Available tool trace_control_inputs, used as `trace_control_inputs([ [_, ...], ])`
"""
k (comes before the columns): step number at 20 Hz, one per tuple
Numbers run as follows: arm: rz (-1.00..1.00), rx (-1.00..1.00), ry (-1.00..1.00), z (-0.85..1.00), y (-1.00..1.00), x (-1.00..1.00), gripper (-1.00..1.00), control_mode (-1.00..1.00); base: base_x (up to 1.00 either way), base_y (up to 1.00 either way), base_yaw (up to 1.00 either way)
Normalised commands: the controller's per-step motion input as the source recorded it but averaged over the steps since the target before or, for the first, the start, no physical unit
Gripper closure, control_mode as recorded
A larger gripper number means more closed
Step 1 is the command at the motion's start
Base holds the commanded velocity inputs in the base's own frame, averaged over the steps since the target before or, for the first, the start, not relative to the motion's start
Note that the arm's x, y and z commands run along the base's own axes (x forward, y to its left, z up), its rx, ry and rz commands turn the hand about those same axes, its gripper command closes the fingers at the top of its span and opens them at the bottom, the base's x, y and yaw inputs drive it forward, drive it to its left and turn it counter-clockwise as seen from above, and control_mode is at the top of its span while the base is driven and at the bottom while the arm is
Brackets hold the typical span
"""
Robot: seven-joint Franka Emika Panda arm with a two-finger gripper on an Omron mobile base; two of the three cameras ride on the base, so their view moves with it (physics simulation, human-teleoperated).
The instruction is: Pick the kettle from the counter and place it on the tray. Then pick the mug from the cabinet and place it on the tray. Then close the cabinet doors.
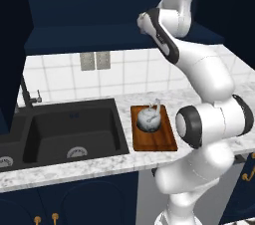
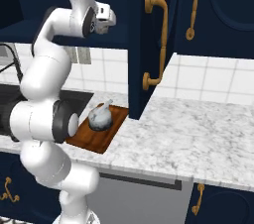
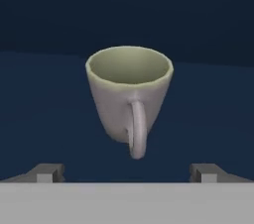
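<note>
Tool (image 3: pixel 127 173) spread wide, holding nothing, lined up just short of the mug (image 3: pixel 129 94), likely to straddle it. Mug upright on the cabinet (image 1: pixel 99 37) shelf, mouth up, long axis vertical, loop handle pointing straight back at the tool. Below, kettle (image 1: pixel 148 118) already seated on the tray (image 1: pixel 169 142) on the surface (image 2: pixel 198 134), spout aimed toward the wall

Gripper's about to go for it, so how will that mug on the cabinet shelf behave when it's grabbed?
The mug looks rigid and probably light. It narrows toward the base, so a sideways nudge could tip it. Its smooth wall may slip between the fingertips, and the handle faces the open gripper, which could get in the way.
</note>
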Motion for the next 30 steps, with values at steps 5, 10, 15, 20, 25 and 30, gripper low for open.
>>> trace_control_inputs([
  [5, 0.04, 0.02, 0.0, -0.03, -0.08, 0.35, -1.0, -1.0, 0.0, 0.0, 0.0],
  [10, 0.04, 0.02, 0.0, -0.05, -0.11, 0.34, -1.0, -1.0, 0.0, 0.0, 0.0],
  [15, 0.01, 0.0, 0.0, -0.06, 0.0, 0.12, 1.0, -1.0, 0.0, 0.0, 0.0],
  [20, 0.0, 0.0, -0.04, 0.0, 0.0, -0.06, 1.0, -1.0, 0.0, 0.0, 0.0],
  [25, 0.0, 0.0, -0.13, 0.0, 0.0, -0.04, 1.0, -1.0, 0.0, 0.0, 0.0],
  [30, 0.0, 0.0, -0.04, -0.04, 0.02, 0.0, 1.0, -1.0, 0.0, 0.0, 0.0],
])
